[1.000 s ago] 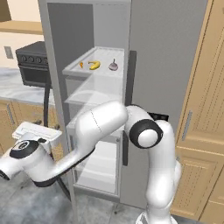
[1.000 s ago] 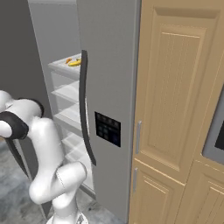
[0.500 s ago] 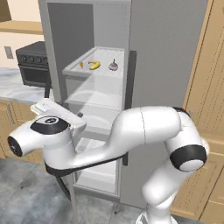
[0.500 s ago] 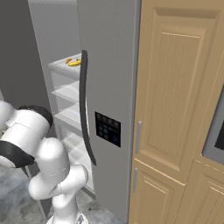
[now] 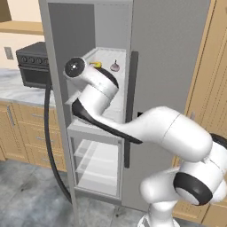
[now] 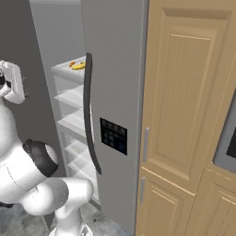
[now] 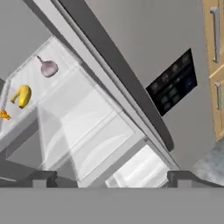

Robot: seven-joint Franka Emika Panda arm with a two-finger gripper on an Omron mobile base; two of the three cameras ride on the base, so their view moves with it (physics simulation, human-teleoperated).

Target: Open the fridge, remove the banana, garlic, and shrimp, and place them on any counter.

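The fridge (image 5: 168,66) stands with its left door open. On its upper white shelf (image 7: 65,92) lie the banana (image 7: 22,96), garlic (image 7: 48,68) and shrimp (image 7: 4,115), near one another. The gripper (image 7: 111,177) hangs open, empty, before the shelves.

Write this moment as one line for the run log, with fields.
fridge: left door open | banana, garlic, shrimp: on top shelf | gripper: open, empty, facing shelves | counter: no items placed

White arm stretched up and leftward, tool (image 7: 111,177) fingertips wide apart, empty.
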